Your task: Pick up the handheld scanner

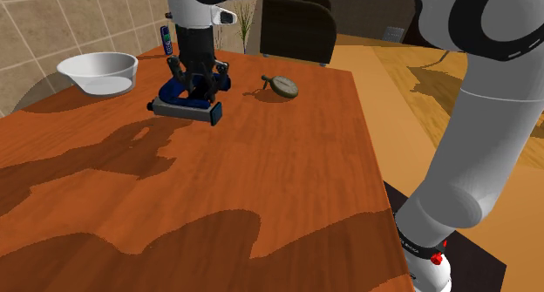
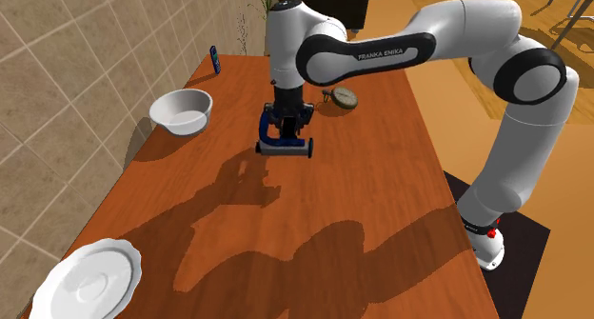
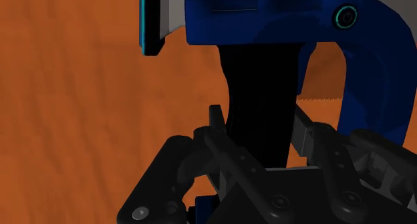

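Wood table (image 1: pixel 261 186) w/ a blue scanner (image 1: pixel 186 105) lying flat on it, near the white bowl (image 1: pixel 70 68), to the bowl's right in shoulder view. Gripper (image 1: pixel 199 79) is down over the scanner. In wrist view its fingers (image 3: pixel 215 122) sit either side of the black handle but are still open, not pinching it. Scanner's cyan-edged front end faces away from the bowl. Round olive item (image 1: pixel 282 87) sits farther from the bowl, same side. Small blue upright item (image 1: pixel 165 39) stands just behind the bowl. White plate (image 2: pixel 90 281) lies well apart from the bowl, toward the second exterior view's bottom.
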`<state>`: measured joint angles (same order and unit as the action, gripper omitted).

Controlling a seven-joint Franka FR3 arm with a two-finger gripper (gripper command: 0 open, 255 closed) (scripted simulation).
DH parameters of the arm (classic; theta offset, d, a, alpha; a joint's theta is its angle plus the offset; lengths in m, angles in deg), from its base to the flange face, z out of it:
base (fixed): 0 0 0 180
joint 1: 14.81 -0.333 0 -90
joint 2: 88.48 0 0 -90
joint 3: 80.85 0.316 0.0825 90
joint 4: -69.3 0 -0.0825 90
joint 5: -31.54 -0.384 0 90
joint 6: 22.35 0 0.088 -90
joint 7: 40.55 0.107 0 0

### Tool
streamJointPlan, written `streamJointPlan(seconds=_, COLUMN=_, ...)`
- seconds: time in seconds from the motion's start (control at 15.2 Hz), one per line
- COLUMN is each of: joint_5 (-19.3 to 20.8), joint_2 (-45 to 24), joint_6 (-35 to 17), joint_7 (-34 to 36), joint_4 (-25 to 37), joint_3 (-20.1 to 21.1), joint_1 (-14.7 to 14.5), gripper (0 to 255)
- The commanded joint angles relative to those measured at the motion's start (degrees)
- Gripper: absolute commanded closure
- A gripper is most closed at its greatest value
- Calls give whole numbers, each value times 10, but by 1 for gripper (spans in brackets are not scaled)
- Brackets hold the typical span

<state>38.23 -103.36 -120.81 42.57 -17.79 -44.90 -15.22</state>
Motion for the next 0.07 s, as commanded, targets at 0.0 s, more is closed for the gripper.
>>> streamJointPlan(seconds=0.0, joint_5=0, joint_2=0, joint_6=4, joint_7=0, joint_4=5, joint_3=0, joint_1=0, gripper=255)
